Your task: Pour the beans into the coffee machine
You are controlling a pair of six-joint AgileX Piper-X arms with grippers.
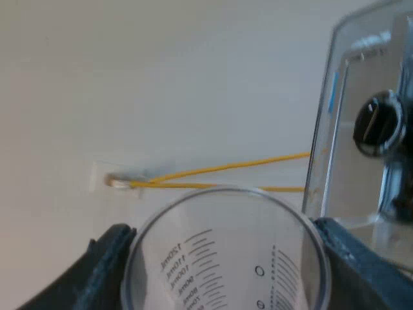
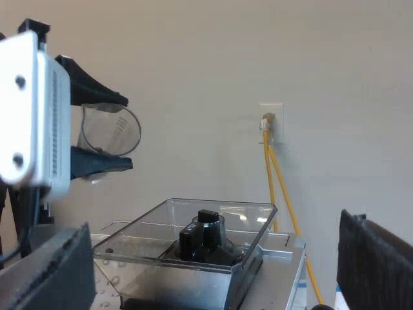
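Right wrist view first: what is the biggest thing ahead of the right tool?

— The espresso machine, below and ahead of it, with the clear bean hopper on its top. The right tool's fingers stand wide apart and hold nothing; the hopper shows between them.

And the left tool?

— It is higher than the right tool and above the machine, near one edge of the hopper. I cannot tell whether it is right over the hopper. It is clamped on the measuring glass, one finger on each outer side of the glass.

How does the glass lie?

— It lies on its side between the fingers. In the left wrist view the printed scale shows through its wall, and the hopper stands just beside the left tool. I see no beans in the glass, and I cannot tell whether any lie in the hopper.

How will it handle?

— My judgement: light, stiff and thin-walled, and smooth enough to slip under the black fingers. A grip across the glass, as here, suits it. The squeeze should be firm but not hard, since the glass could crack or pop out.

Anything smaller?

— A black knob sits inside the hopper, lower than the left tool. A wall socket with yellow cables lies beyond both tools.
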